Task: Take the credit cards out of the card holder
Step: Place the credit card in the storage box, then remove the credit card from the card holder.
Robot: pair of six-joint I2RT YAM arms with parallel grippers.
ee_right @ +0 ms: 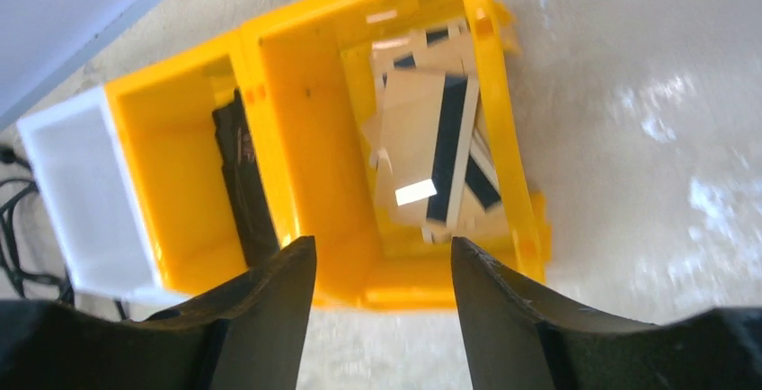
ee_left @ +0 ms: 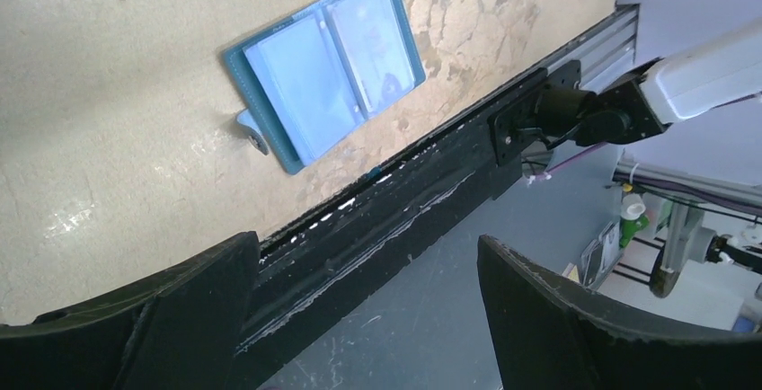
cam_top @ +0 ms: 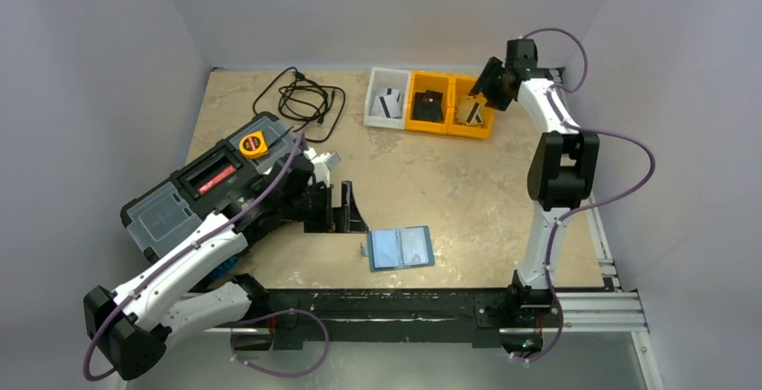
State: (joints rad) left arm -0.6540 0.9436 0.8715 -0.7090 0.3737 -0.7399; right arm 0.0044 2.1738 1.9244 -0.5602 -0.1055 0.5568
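The card holder [cam_top: 400, 248] lies open and flat near the table's front edge, teal outside and light blue inside; it also shows in the left wrist view [ee_left: 323, 66]. A pale sheet shows in one of its pockets. My left gripper [cam_top: 346, 212] is open and empty [ee_left: 368, 264], just left of and behind the holder. My right gripper [cam_top: 481, 95] is open and empty [ee_right: 382, 255], hovering over the right yellow bin [ee_right: 503, 138]. Tan credit cards with black stripes [ee_right: 431, 152] lie in that bin. A black card [ee_right: 243, 174] is in the middle yellow bin. A pale striped card [cam_top: 388, 102] is in the white bin.
The white bin [cam_top: 376, 107] and two yellow bins [cam_top: 416, 111] stand in a row at the back. A large black toolbox [cam_top: 193, 197] with a yellow tape measure [cam_top: 253, 145] sits on the left. A black cable [cam_top: 301, 98] lies at the back. A black rail [cam_top: 404, 305] runs along the front edge.
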